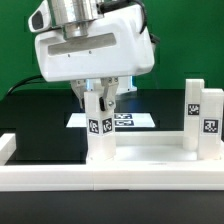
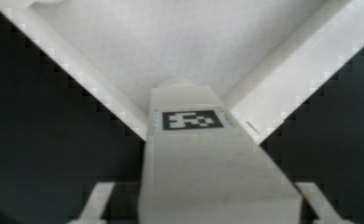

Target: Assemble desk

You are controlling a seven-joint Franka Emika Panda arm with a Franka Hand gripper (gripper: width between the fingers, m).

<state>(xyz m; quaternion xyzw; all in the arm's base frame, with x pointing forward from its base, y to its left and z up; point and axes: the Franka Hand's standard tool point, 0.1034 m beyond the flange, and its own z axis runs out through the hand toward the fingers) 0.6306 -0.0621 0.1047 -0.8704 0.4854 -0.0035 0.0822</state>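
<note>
The white tabletop panel (image 1: 150, 151) lies flat with its rim up. A white leg post (image 1: 100, 135) with a black-and-white tag stands upright on it, towards the exterior view's left. My gripper (image 1: 99, 102) comes down from above, one finger on each side of the post's top, shut on it. In the wrist view the same leg post (image 2: 205, 165) runs down from my gripper (image 2: 204, 198) into a corner of the tabletop (image 2: 108, 55), its tag facing the camera. One finger (image 2: 101, 203) shows on each side of the post.
Two more tagged leg posts (image 1: 192, 108) (image 1: 211, 125) stand upright at the exterior view's right. The marker board (image 1: 137, 121) lies on the black table behind the held post. A long white wall (image 1: 60, 178) runs across the front.
</note>
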